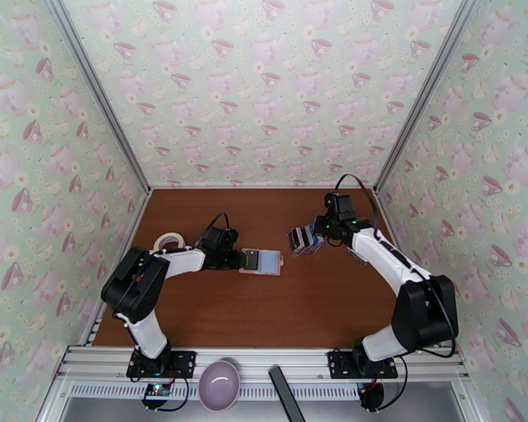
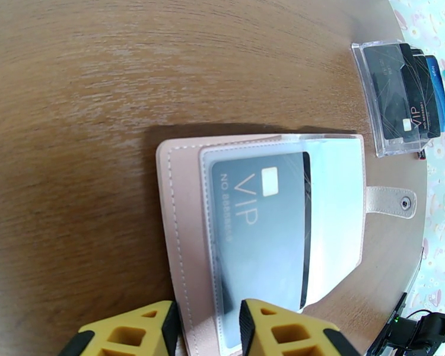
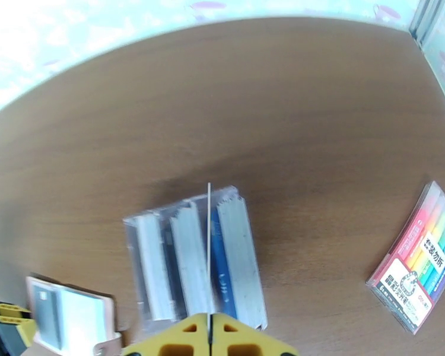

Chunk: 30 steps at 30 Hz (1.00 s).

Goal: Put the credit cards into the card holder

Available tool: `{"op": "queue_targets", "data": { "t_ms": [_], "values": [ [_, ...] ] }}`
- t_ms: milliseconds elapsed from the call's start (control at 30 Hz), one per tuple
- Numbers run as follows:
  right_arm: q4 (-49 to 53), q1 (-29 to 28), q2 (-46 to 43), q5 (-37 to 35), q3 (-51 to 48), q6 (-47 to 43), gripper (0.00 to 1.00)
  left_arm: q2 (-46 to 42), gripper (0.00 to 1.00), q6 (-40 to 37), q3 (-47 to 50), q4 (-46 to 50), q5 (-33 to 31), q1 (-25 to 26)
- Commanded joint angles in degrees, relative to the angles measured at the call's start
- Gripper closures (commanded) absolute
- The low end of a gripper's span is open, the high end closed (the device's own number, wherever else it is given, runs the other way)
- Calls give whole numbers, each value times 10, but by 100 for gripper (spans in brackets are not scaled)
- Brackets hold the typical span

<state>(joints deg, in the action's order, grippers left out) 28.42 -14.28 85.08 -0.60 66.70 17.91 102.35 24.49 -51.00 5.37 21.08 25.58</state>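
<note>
On the brown table (image 1: 320, 304), the pink card holder (image 2: 181, 232) is lying open, a VIP card (image 2: 264, 232) sitting in its clear pocket. My left jaws are straddling its edge, and I cannot tell if they are gripping. Over the clear card stand (image 2: 369, 114), my right jaws are pinching one credit card (image 3: 209, 244) edge-on.

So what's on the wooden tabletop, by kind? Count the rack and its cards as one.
Pink card holder: 1
Black VIP card, in the holder's clear pocket: 1
Clear card rack with cards: 1
Tape roll: 1
Highlighter pack: 1
Total: 5
</note>
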Motion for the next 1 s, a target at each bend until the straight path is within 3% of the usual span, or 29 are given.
{"op": "queue_targets", "data": {
  "t_ms": [0, 233, 500, 667, 800, 967],
  "values": [
    [-10, -20, -36, 26, -13, 29, 94, 9, 64, 8, 19, 1, 5, 12],
    [-89, -83, -72, 95, -73, 106, 94, -36, 59, 5, 24, 21, 2, 3],
    [-113, -154, -60, 77, -84, 133, 93, -73, 58, -2, 29, 41, 4, -4],
    [-107, -156, -57, 64, -84, 128, 93, -89, 58, -3, 32, 41, 11, -6],
    [-78, -154, -57, 10, -74, 99, 93, -102, 58, 1, 32, 31, 30, -1],
    [-59, -110, -58, -13, -64, 68, 92, -92, 58, 8, 20, 12, 60, 13]
  ]
}}
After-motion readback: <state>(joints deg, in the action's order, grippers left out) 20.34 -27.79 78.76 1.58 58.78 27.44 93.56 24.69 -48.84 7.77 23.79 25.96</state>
